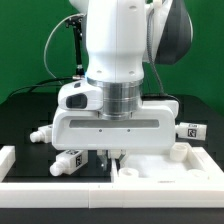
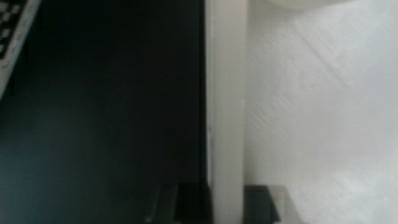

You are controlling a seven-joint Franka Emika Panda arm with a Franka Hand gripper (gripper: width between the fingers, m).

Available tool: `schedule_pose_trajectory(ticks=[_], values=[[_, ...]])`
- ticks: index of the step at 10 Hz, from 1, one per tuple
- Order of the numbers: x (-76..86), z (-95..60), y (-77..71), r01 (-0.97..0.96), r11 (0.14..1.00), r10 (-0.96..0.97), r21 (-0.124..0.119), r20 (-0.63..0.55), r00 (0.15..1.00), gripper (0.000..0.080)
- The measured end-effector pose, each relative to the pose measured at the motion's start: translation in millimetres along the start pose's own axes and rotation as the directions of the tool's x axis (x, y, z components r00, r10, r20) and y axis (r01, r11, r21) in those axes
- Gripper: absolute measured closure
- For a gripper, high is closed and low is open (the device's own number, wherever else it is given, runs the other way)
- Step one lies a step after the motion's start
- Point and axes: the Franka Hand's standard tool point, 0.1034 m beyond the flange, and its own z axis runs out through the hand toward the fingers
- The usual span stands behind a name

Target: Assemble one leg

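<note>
The large flat white panel (image 1: pixel 165 165) lies on the black table at the exterior view's right. My gripper (image 1: pixel 110 156) is down at the panel's near-left edge. In the wrist view the panel (image 2: pixel 320 110) fills one side, and its pale edge strip runs between my two dark fingers (image 2: pixel 187 208); the gripper (image 2: pixel 226 205) is closed against both sides of that edge. One leg (image 1: pixel 68 161) with a square tag lies just to the exterior view's left of the gripper. A second leg (image 1: pixel 40 131) lies further left, and a third (image 1: pixel 190 129) at the right.
A low white wall (image 1: pixel 60 192) runs along the table's front, with a short piece (image 1: pixel 8 156) at the exterior view's left. The arm's white body hides the middle of the table. Black table surface (image 2: pixel 107 110) lies beside the panel.
</note>
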Motion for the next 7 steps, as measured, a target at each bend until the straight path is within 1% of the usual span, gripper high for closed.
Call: schedule_pose_trajectory(ticks=[3, 4, 5, 6, 7], values=[[0.0, 0.1, 0.2, 0.002, 1.000, -0.002, 0.000, 0.000, 1.000, 0.0744], [-0.5, -1.9, -0.7, 0.001, 1.000, -0.001, 0.001, 0.003, 1.000, 0.0576], [-1.6, -12.4, -3.6, 0.004, 1.000, -0.004, 0.005, 0.010, 1.000, 0.0394], [-5.9, -24.6, -8.1, 0.006, 1.000, -0.006, 0.013, 0.035, 0.999, 0.0259], [-10.9, -40.2, -12.9, 0.011, 1.000, -0.012, 0.021, 0.061, 0.998, 0.0259]])
